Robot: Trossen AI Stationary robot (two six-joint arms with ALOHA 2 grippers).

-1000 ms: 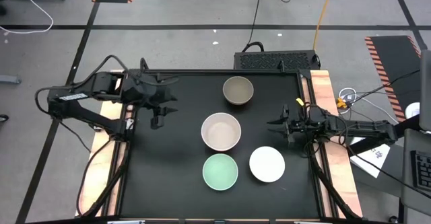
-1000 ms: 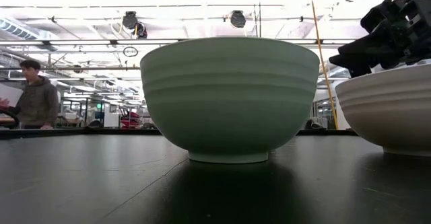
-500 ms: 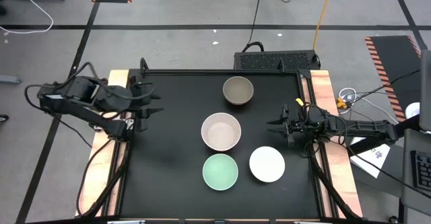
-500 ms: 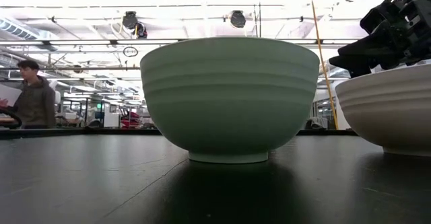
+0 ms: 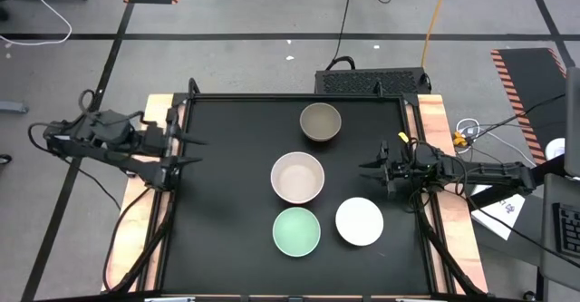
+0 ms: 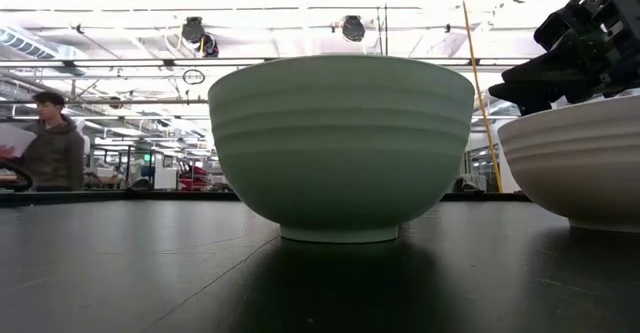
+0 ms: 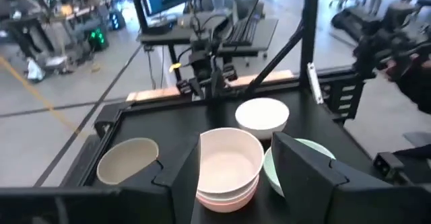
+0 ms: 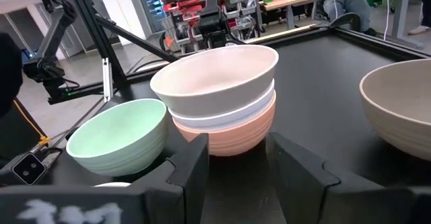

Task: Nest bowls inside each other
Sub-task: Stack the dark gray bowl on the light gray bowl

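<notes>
Near the table's middle stands a stack of bowls (image 5: 297, 177): a beige-grey bowl (image 8: 214, 76) nested in a white one, which sits in a salmon-orange one (image 8: 236, 135). Standing singly on their bases are a dark grey-brown bowl (image 5: 320, 122) toward the far edge, a mint green bowl (image 5: 296, 232) and a white bowl (image 5: 359, 221) toward the near edge. My left gripper (image 5: 192, 151) is open at the table's left edge, well apart from every bowl. My right gripper (image 5: 367, 168) is open at the right edge, just beyond the white bowl, and holds nothing.
The black table top has raised rails and wooden side boards (image 5: 433, 121). Bare table (image 5: 222, 202) lies between the left gripper and the bowls. In the low view the mint bowl (image 6: 340, 143) fills the foreground. A person (image 6: 55, 153) stands in the room far behind.
My left gripper has drawn back from over the table's far-left part toward the left edge and has tipped up from pointing downward to nearly level; it stays open. The bowls have not moved.
</notes>
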